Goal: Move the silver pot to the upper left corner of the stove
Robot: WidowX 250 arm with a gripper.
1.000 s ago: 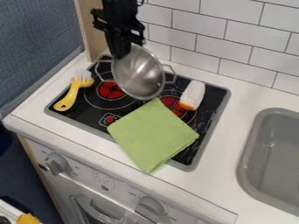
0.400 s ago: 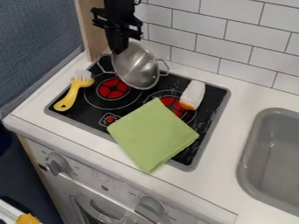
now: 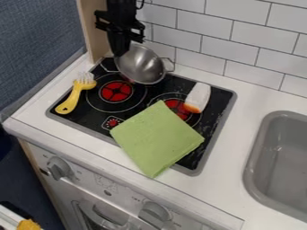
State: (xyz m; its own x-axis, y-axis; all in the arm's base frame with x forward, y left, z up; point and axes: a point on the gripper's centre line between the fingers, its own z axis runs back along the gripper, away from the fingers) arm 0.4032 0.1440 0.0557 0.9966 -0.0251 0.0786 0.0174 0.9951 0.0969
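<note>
The black gripper (image 3: 119, 48) hangs at the upper left of the camera view, shut on the near-left rim of the silver pot (image 3: 144, 66). The pot is tilted, its inside facing the camera, with a wire handle on either side. It hangs over the back part of the black stove (image 3: 99, 104), behind the left red burner. Whether its lower edge touches the stove, I cannot tell.
A yellow brush (image 3: 73, 98) lies along the stove's left side. A green cloth (image 3: 157, 139) covers the front middle, and a white and orange object (image 3: 197, 97) lies at the right burner. Tiled wall (image 3: 198, 49) behind; grey sink (image 3: 258, 148) at right.
The pot has shifted back toward the wall and its tilt has lessened, uncovering the left burner. My gripper has moved only slightly and kept its hold on the rim.
</note>
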